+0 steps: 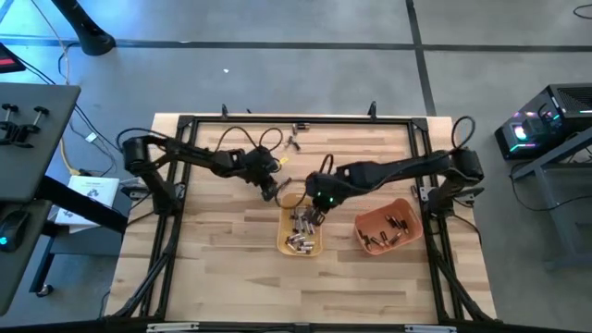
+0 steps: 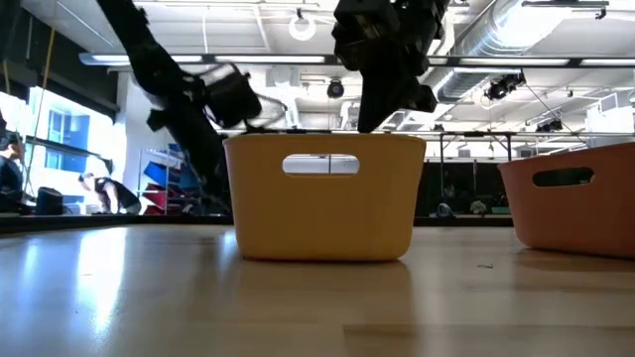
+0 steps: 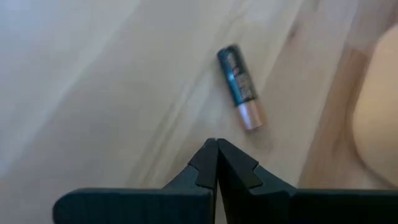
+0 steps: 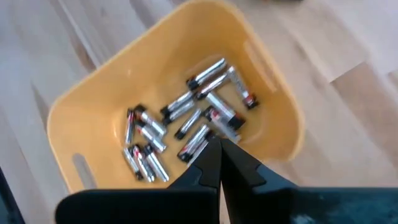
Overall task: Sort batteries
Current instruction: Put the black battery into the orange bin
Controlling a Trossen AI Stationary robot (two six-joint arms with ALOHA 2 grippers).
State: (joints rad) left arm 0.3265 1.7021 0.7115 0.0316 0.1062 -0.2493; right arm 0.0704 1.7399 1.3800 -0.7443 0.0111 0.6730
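A yellow tray [image 1: 301,242] holds several silvery batteries [image 4: 205,115]. My right gripper [image 4: 219,146] hangs above the tray's far end [image 1: 314,215], shut, with nothing between its fingers. One dark battery with a coppery end [image 3: 241,87] lies flat on the wooden table just beside the yellow tray's wall [image 3: 379,118]. My left gripper [image 3: 216,148] is shut and empty, its tips a little short of that battery; the high view places this gripper [image 1: 270,191] just off the tray's far left corner. An orange tray [image 1: 388,227] to the right holds several dark batteries.
A few loose batteries [image 1: 296,136] lie near the table's far edge. A black frame [image 1: 185,120] runs around the tabletop. In the low view the yellow tray [image 2: 322,198] stands left of the orange tray [image 2: 575,193]. Bare wood lies toward the near edge.
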